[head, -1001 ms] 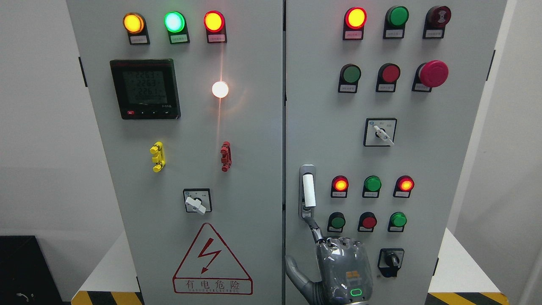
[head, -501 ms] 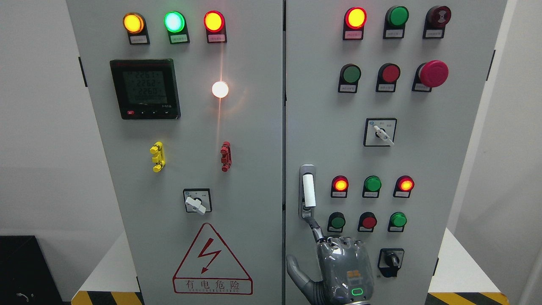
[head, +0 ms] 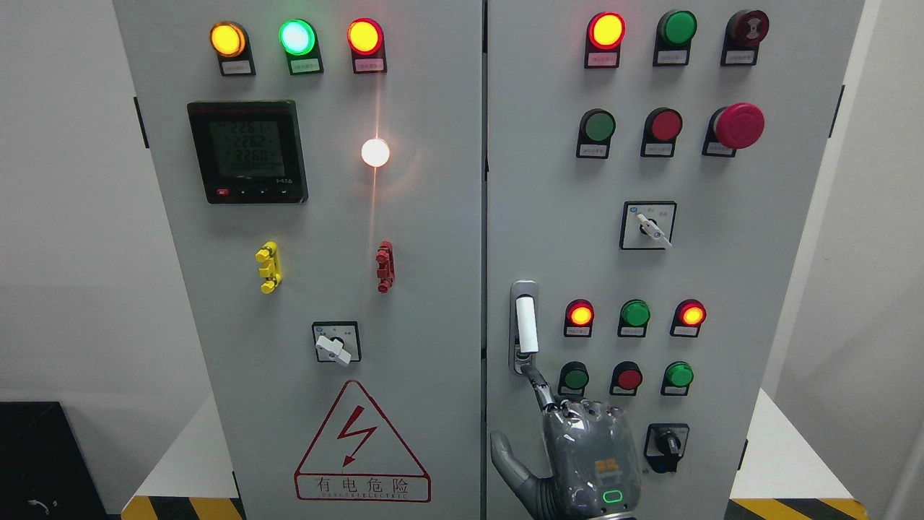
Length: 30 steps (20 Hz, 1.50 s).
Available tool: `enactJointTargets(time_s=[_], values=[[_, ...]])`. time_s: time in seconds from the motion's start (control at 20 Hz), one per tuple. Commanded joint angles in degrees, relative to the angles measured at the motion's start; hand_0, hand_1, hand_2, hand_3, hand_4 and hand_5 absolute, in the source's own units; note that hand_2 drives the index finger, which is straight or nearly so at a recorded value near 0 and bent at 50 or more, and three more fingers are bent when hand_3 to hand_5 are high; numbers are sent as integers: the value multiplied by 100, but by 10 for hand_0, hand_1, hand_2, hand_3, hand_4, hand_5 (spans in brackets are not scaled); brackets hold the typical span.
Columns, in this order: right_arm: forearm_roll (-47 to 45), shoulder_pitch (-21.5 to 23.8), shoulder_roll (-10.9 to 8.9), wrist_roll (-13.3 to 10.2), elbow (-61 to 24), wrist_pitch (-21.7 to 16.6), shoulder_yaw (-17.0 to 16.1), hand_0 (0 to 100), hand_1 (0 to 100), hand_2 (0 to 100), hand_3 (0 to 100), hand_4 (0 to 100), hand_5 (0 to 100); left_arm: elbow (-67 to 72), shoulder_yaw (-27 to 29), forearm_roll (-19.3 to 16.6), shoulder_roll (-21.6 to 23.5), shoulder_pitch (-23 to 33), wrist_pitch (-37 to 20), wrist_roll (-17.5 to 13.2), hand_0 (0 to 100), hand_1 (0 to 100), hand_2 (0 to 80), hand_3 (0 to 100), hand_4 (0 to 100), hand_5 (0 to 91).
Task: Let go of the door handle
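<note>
The door handle [head: 526, 325] is a white upright bar in a grey metal plate on the left edge of the right cabinet door [head: 722, 260]. My right hand [head: 556, 422] comes up from the bottom edge just below it, with its back towards me. Its index finger [head: 538, 387] is stretched out, and the tip touches the lower end of the handle plate. The thumb [head: 503, 455] sticks out to the left while the other fingers are curled in. Nothing is grasped. The left arm is out of view.
Lit and unlit round buttons [head: 634, 313] sit right of the handle, with a black rotary switch [head: 665, 442] by my hand. A red mushroom stop button [head: 738, 125] is higher up. The left door [head: 325, 217] carries a meter, lamps and a warning triangle [head: 361, 451].
My right hand has crept slightly up and to the right, with the index fingertip still at the bottom of the handle plate. The meter digits flicker.
</note>
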Motion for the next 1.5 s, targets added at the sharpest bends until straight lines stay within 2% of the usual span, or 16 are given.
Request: enactJointTargets(time_s=[0.0, 0.2, 0.35, 0.5, 0.6, 0.7, 0.95, 1.15, 1.45], values=[[-11, 85, -4, 18, -246, -58, -21, 387, 247, 217, 836, 839, 900, 5, 0, 9, 0, 105, 3, -1, 120, 556, 0, 0, 0, 0], [-20, 173, -12, 61, -395, -67, -21, 387, 244, 242, 810, 816, 854, -3, 0, 0, 0, 105, 3, -1, 120, 556, 0, 0, 0, 0], [-20, 225, -21, 316, -597, -67, -21, 389, 245, 288, 735, 780, 804, -3, 0, 0, 0, 105, 3, -1, 120, 556, 0, 0, 0, 0], [-20, 234, -13, 378, -703, -189, -29, 373, 248, 393, 721, 757, 774, -3, 0, 0, 0, 105, 3, -1, 120, 556, 0, 0, 0, 0], [-20, 234, -4, 396, -756, -260, -64, 328, 247, 469, 719, 750, 755, -3, 0, 0, 0, 105, 3, -1, 120, 556, 0, 0, 0, 0], [-20, 234, -4, 404, -817, -260, -65, 304, 257, 501, 720, 741, 741, -3, 0, 0, 0, 105, 3, -1, 120, 556, 0, 0, 0, 0], [-20, 217, -4, 404, -817, -225, -117, 282, 263, 605, 800, 732, 712, -3, 0, 0, 0, 105, 3, -1, 120, 556, 0, 0, 0, 0], [15, 164, 5, 396, -809, -199, -126, 258, 270, 685, 901, 760, 750, -3, 0, 0, 0, 105, 3, -1, 120, 556, 0, 0, 0, 0], [120, -99, -12, 396, -782, -181, -126, 222, 298, 792, 986, 830, 852, -3, 0, 9, 0, 105, 3, -1, 120, 556, 0, 0, 0, 0]])
